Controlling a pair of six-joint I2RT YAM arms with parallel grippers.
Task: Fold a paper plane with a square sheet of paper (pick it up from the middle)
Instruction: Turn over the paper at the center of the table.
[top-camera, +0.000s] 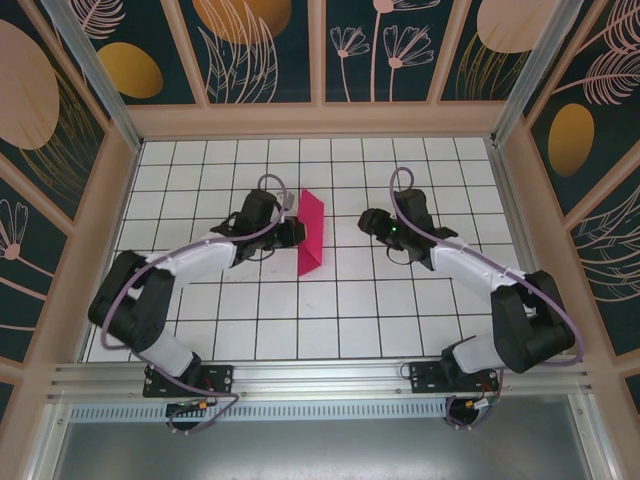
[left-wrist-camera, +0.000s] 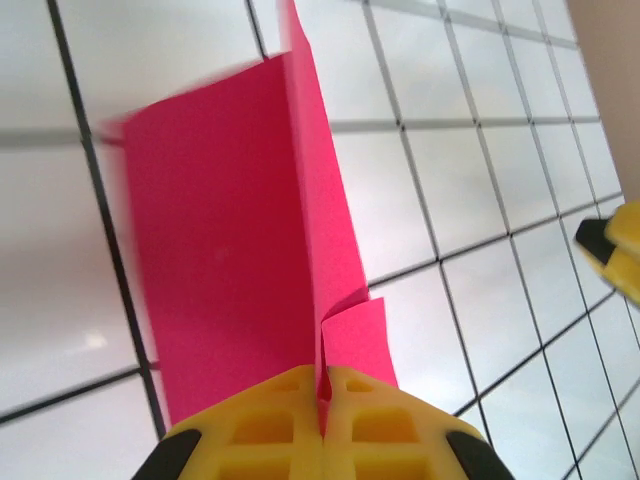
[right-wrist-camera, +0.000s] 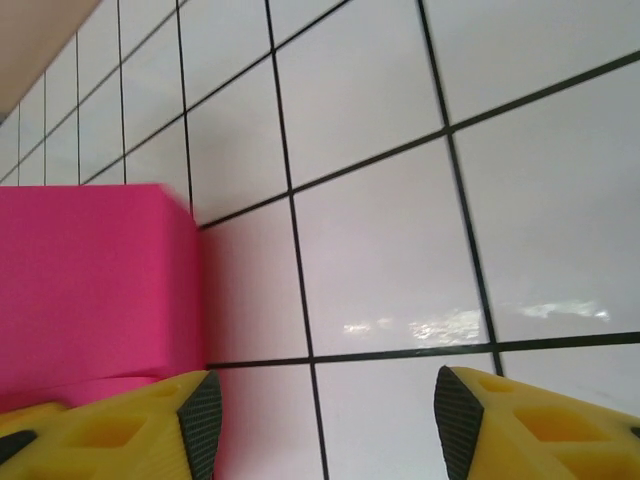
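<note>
The square sheet of paper (top-camera: 312, 232), magenta-pink and folded double along a crease, is held in the air above the middle of the white tiled table (top-camera: 400, 300). The left gripper (top-camera: 295, 232) is clamped shut on it; in the left wrist view the yellow fingers (left-wrist-camera: 270, 430) meet with the paper (left-wrist-camera: 230, 230) pinched between them. The right gripper (top-camera: 365, 222) sits just to the right of the sheet, jaws apart and holding nothing, over bare tiles (right-wrist-camera: 380, 260).
</note>
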